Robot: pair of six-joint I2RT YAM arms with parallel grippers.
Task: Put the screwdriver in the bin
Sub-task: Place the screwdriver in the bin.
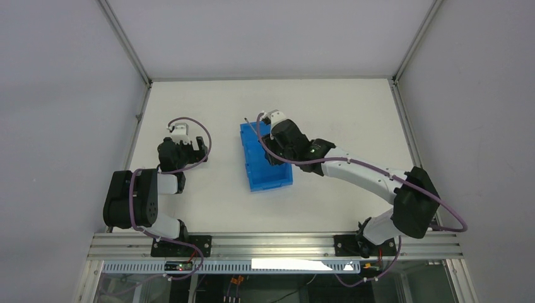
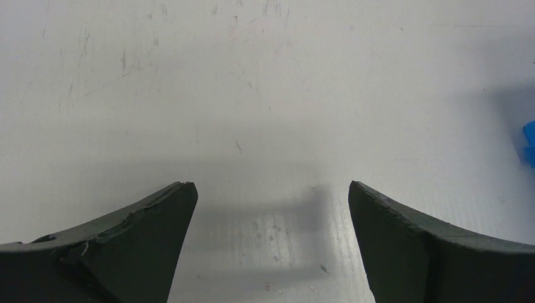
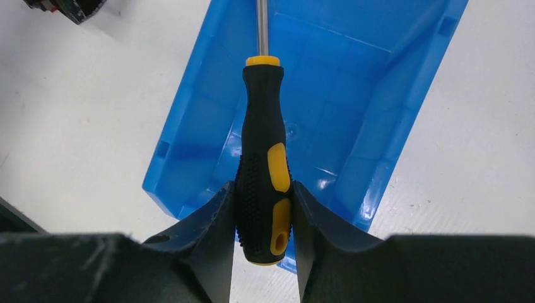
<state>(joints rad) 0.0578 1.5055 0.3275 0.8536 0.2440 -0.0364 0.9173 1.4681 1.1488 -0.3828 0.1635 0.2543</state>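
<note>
Screwdriver [image 3: 263,126] pinched in my right gripper [image 3: 264,192], held over the bin [image 3: 359,101].

On the left, my left gripper [image 2: 271,189] hangs close over the white table [image 2: 252,95] with its fingers spread wide. Mid-table sits the blue bin, open side up. On the right, my right gripper's fingers press on the lower part of the black-and-yellow handle. The shaft points away from the wrist, along the bin's interior and towards its far end. I cannot tell whether the tip touches the plastic.

Bright, even light falls from above. Soft gray shadows lie on the white surface [image 2: 265,95]. The bin [image 3: 353,82] shines a little.
</note>
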